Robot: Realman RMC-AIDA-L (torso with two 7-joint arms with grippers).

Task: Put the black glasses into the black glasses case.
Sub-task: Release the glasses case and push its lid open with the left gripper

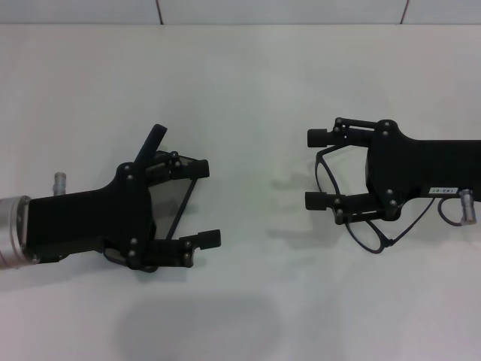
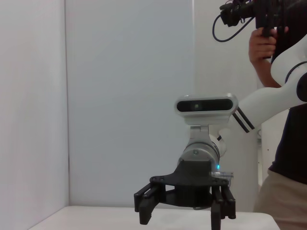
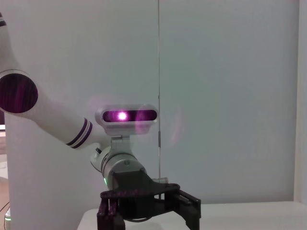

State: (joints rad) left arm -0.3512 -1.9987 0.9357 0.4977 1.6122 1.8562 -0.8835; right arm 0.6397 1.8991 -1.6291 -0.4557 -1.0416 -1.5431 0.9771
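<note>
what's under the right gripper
The glasses lie on the table beneath the open right gripper; its body covers part of the frame. The case shows in part under the left gripper.

We've got one plain white table (image 1: pixel 248 90) filling the head view, its far edge meeting the wall at the back; a dark glasses case on the left, mostly hidden, and nothing far or centre that we can make out, only soft grey shadows, the largest near us, left of centre. On the right side lie the black glasses (image 1: pixel 334 171), lenses toward the middle and thin temple arms trailing right, part of the frame hidden from us. We can't tell whether they rest fully flat on it.
</note>
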